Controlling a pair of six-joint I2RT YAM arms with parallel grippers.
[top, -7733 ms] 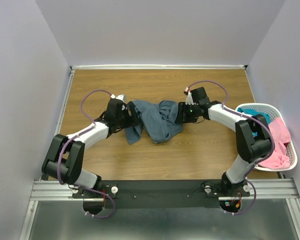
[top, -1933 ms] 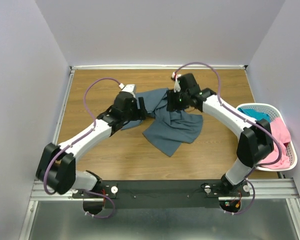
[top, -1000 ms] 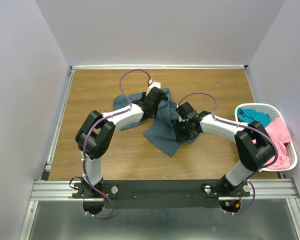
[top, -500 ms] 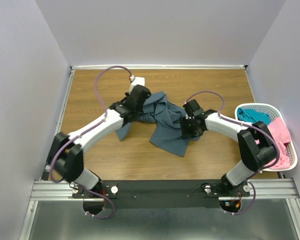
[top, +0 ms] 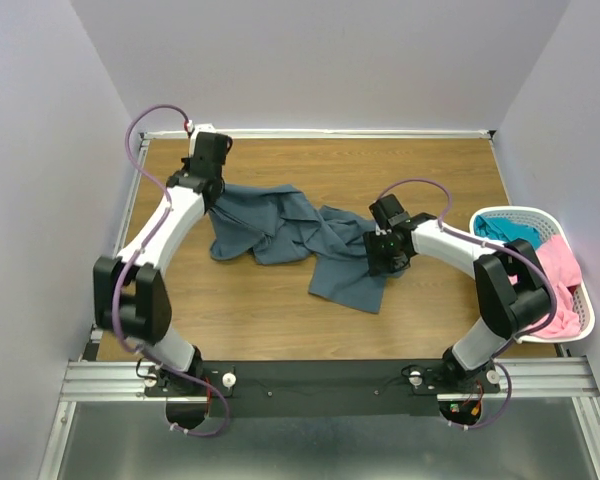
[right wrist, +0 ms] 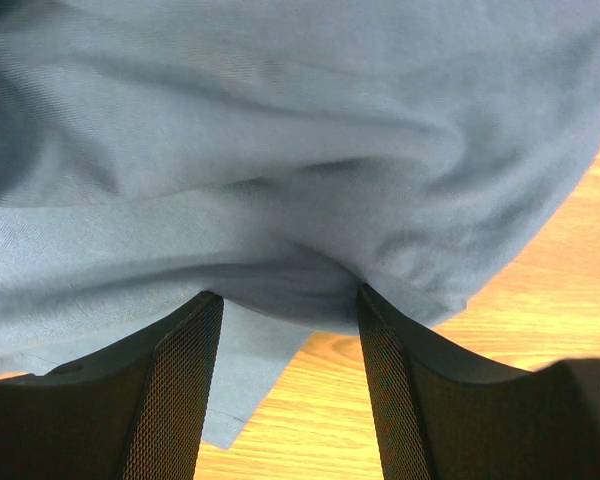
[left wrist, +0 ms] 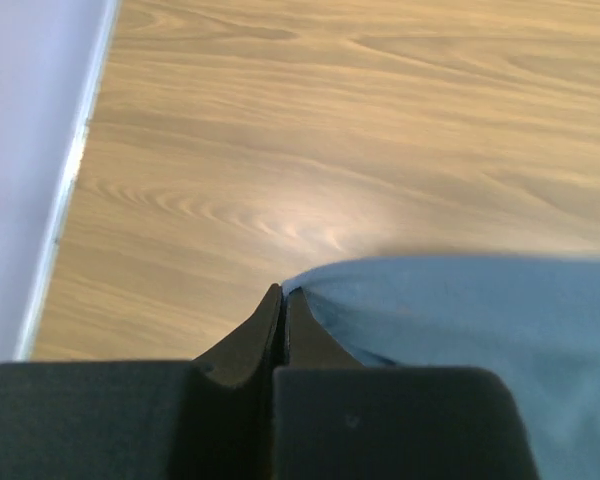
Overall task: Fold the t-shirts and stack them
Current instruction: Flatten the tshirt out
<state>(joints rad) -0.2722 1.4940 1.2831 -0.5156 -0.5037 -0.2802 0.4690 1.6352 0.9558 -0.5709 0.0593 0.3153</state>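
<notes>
The left gripper (left wrist: 283, 296) is pressed closed, its two dark fingers meeting on an edge of the slate blue-grey t-shirt (left wrist: 460, 320). Its own wrist view shows this pinch plainly, with the bare wooden table (left wrist: 330, 120) beyond. The top view cannot show the pinch, since the wrist covers it. It does place that arm stretched toward the table's far left corner, with the shirt trailing away from it.

The right gripper (right wrist: 288, 300) has its jaws apart. Cloth bulges down between the mesh-faced fingertips (right wrist: 185, 370), and wood shows in the gap below. Whether the pads press on that fold I cannot tell. Seen from above, this gripper sits over the shirt's right part, right of the table's middle.

Only the top view gives the whole shirt — rumpled, lying on the table, drawn out in a slanting band from the far left down to a flatter flap near the centre. At the right edge stands the white basket (top: 528, 212), well apart from the shirt. It holds the pink t-shirt (top: 560, 285) and the teal t-shirt (top: 500, 230), side by side.
</notes>
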